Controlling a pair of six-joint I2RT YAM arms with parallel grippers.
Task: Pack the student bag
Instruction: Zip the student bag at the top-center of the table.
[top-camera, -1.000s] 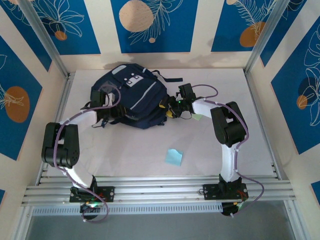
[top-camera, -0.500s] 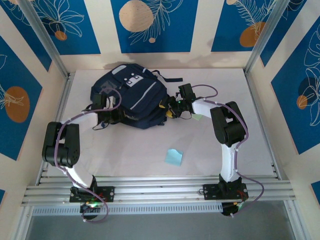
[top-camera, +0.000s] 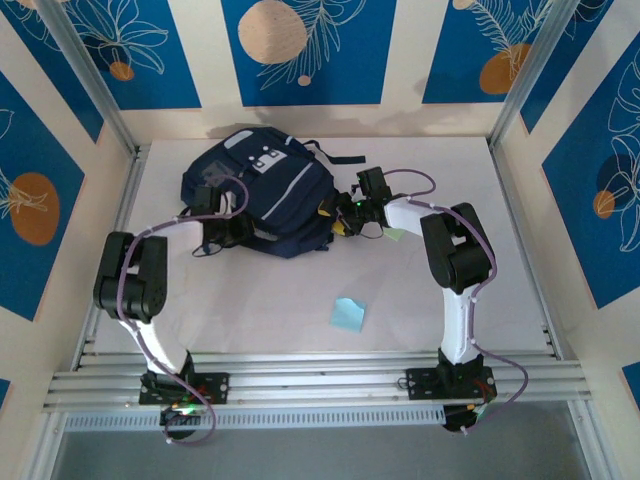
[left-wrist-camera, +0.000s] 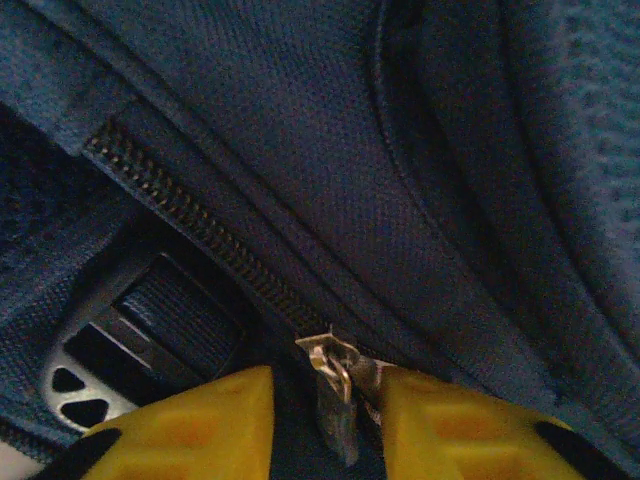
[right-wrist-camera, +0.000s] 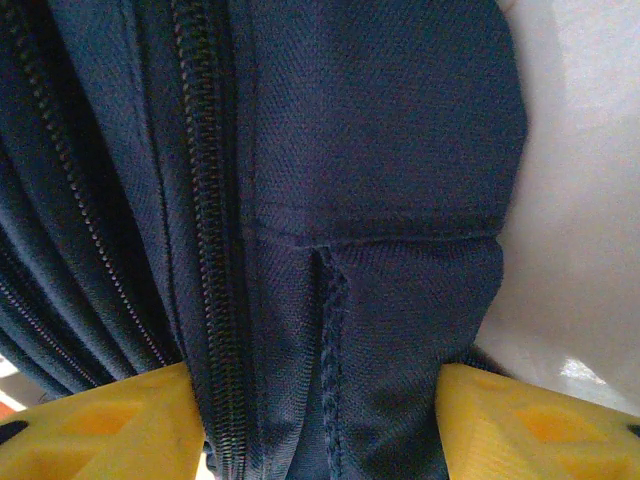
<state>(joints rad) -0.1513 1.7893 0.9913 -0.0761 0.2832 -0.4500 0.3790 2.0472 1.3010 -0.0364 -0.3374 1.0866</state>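
The student bag (top-camera: 265, 190), a dark navy backpack with a grey front patch, lies at the back of the white table. My left gripper (top-camera: 232, 228) is pressed against its near left side. In the left wrist view its yellow fingers (left-wrist-camera: 200, 425) stand on either side of a metal zipper pull (left-wrist-camera: 335, 385), with a small gap still showing on the left. My right gripper (top-camera: 340, 215) is at the bag's right side. Its yellow fingers (right-wrist-camera: 110, 425) are closed on a fold of navy fabric (right-wrist-camera: 380, 300) beside a zipper line (right-wrist-camera: 205, 200).
A light blue paper square (top-camera: 348, 314) lies on the table in front of the bag. A pale green slip (top-camera: 396, 233) peeks out under the right forearm. A black strap (top-camera: 340, 158) trails from the bag's back right. A grey strap buckle (left-wrist-camera: 100, 370) sits left of the zipper pull.
The left arm has swung its elbow inward and pushed its gripper a little further onto the bag, and its jaws have narrowed around the zipper pull. The right arm has not moved.
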